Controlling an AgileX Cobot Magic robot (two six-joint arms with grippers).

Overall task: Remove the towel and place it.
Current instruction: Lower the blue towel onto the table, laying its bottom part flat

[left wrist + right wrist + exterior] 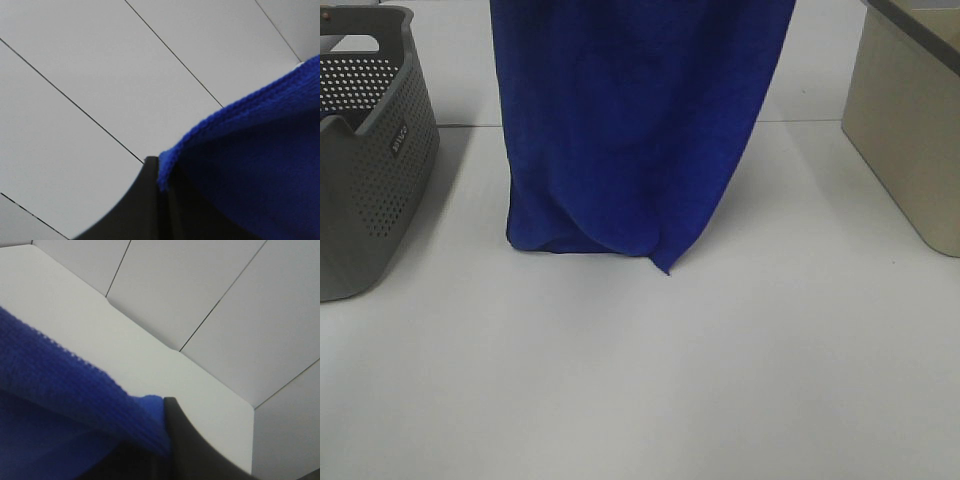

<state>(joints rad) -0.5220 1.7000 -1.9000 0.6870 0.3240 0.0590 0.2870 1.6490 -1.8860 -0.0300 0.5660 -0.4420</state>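
On my feed I see a plain royal-blue towel (630, 130), a dark grey basket (380, 190) dotted with rows of small holes, a beige bin (905, 140) with a darker grey rim, and a plain white table (720, 380).

The left gripper (160, 169) is clamping tight, its two black fingers (132, 212) pressing flat together and pinching a corner of the towel (250, 165) in the seam between them. On the other side, the right gripper (165, 432) is doing the same. Its jaws are closed, and one black finger (200, 460) is showing right beside the stitched edge it is gripping, while its partner is sitting in shadow under the fabric, hard to make out. Both arms are working up beyond the top edge of the high view, so neither is showing there.
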